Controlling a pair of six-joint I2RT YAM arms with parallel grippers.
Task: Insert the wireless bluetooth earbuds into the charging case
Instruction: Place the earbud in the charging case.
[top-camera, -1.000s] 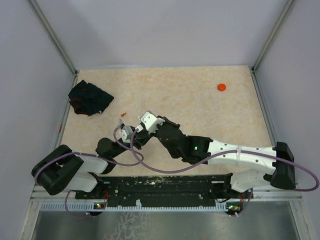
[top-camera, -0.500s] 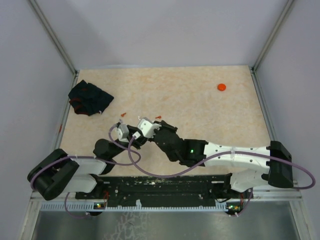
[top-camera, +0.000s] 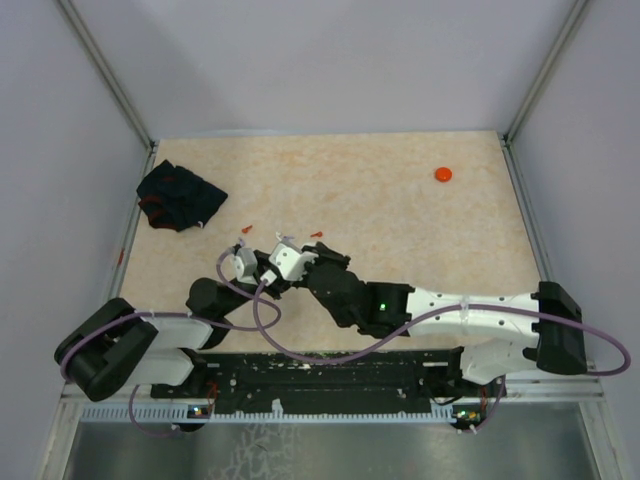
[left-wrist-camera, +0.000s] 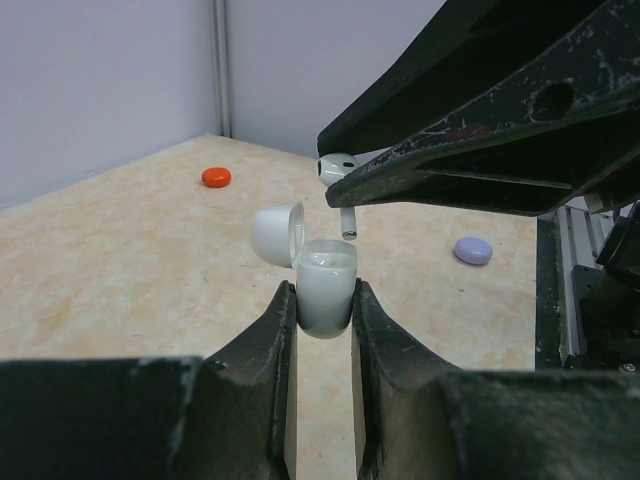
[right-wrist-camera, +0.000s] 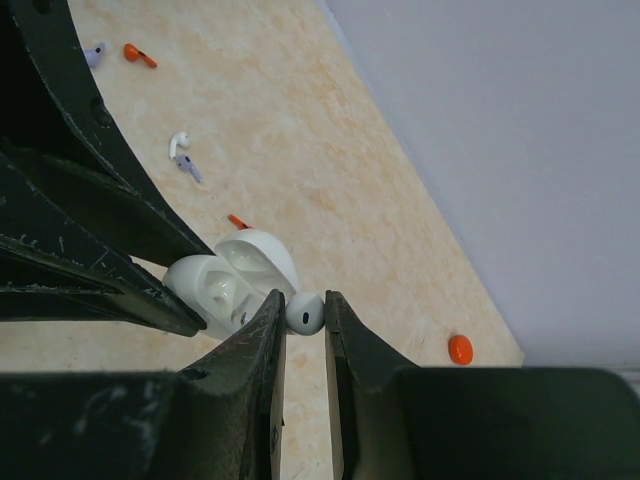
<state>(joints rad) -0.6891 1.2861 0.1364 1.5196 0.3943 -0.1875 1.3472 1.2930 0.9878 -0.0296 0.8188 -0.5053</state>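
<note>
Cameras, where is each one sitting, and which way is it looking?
Top external: up high behind the bases, looking down on the table; the left arm and right arm show whole.
Left wrist: on the left arm, looking along the left end effector, shut on the open charging case; its own two fingers show.
Right wrist: on the right arm, looking along the right end effector, shut on a white earbud; its own fingers show.
Shared: both wrist views show the case and that earbud close above it.

White charging case (left-wrist-camera: 326, 288) upright, lid open; white earbud (left-wrist-camera: 337, 168) just above, stem down.
</note>
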